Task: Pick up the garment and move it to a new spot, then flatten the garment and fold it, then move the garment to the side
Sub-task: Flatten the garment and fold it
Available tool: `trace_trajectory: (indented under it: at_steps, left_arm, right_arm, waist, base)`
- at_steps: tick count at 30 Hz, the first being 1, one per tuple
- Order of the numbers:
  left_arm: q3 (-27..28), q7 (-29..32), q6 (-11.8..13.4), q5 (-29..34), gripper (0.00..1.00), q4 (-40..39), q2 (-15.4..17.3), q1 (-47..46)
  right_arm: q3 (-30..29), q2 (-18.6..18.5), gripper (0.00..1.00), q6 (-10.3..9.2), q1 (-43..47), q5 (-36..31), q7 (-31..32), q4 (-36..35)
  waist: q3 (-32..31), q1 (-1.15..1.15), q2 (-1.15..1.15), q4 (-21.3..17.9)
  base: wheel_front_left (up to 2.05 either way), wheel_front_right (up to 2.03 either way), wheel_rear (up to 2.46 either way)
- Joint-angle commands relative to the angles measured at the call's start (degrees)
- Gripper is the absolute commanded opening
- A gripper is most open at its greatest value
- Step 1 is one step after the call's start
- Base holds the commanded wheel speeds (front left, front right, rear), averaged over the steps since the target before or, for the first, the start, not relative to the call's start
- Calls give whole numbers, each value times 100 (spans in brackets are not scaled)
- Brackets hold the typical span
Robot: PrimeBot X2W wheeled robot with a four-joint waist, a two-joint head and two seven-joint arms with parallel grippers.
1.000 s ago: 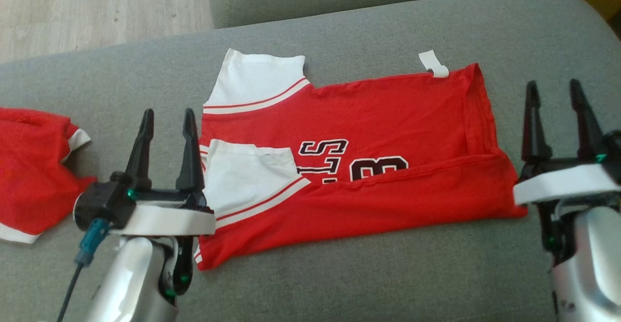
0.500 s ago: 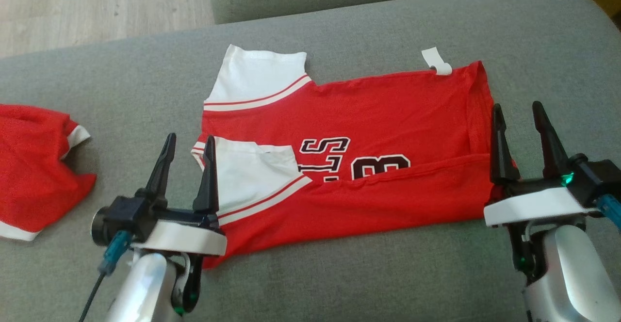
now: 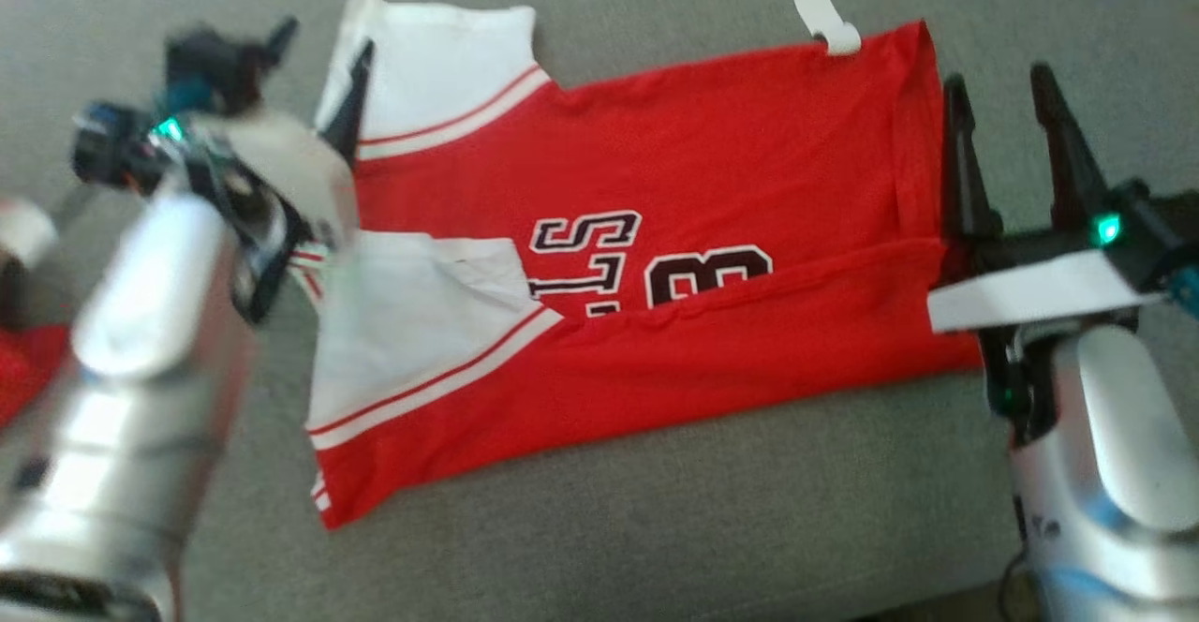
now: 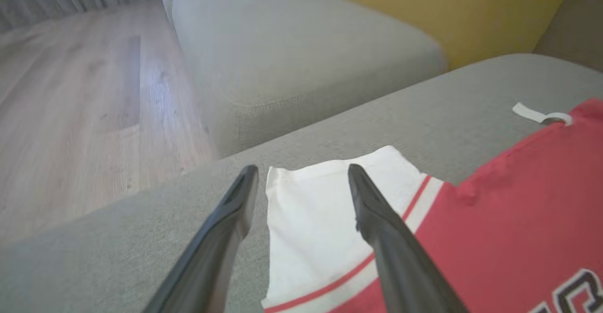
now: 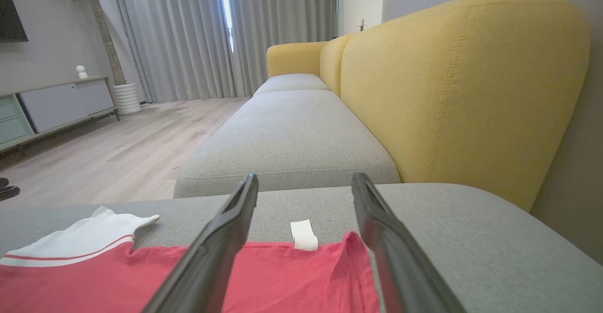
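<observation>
The garment is a red jersey with white sleeves and dark lettering, lying on the grey sofa cushion with its near long edge folded over. My left gripper is open at the far white sleeve; its fingers straddle that sleeve's outer corner in the left wrist view, just above the cloth. My right gripper is open at the garment's right hem. In the right wrist view its fingers frame the hem corner and the white tag. Neither gripper holds anything.
Another red garment lies at the left behind my left forearm. A second grey cushion and a yellow backrest stand beyond. Wooden floor drops off past the cushion's far left edge.
The head camera has tilted down and nearer. My left gripper has reached forward from the near sleeve to the far white sleeve. My right gripper has come left to the hem.
</observation>
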Motion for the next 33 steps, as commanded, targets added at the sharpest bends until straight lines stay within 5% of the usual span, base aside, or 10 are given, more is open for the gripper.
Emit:
trace_trajectory:
  at_steps: [1, 7, 12, 22, 30, 31, 33]
  left_arm:
    - [0, 263, -27, -249, 100, -5, 299, -417]
    - [-834, 1190, -32, -1112, 100, 458, 1112, -1538]
    - [-1340, 1438, -33, -1565, 100, 736, 1472, -1922]
    - [-1982, 1424, -33, -2214, 100, 1054, 1777, -2184]
    - [-2183, 1516, -34, -2563, 100, 1586, 1652, -2362]
    - [-2226, 1587, -34, -2641, 61, 1606, 1616, -2349]
    - [-2269, 1651, -34, -2850, 0, 1575, 1550, -2320]
  right_arm:
    - [170, -86, 100, -4, -265, -15, 5, -221]
    - [325, -105, 100, -4, -859, 71, 1, -215]
    - [329, -91, 100, -4, -1034, 124, -63, -183]
    - [284, -68, 100, -4, -1057, 109, -147, -50]
    - [247, -131, 100, -4, -1111, 96, -159, -34]
    - [242, -139, 100, -4, -1117, 87, -153, -32]
    - [230, -156, 100, -4, -1129, 65, -131, -23]
  waist:
    - [423, -1, 0, -325]
    - [925, -1, 0, -710]
    - [1099, -1, 0, -857]
    - [1242, -1, 0, -941]
    - [1288, -1, 0, -926]
    - [1281, -1, 0, -914]
    - [1257, -1, 0, -878]
  base:
    - [0, 0, 0]
    - [0, 0, 0]
    - [0, 0, 0]
    - [0, 0, 0]
    - [0, 0, 0]
    - [0, 0, 0]
    - [0, 0, 0]
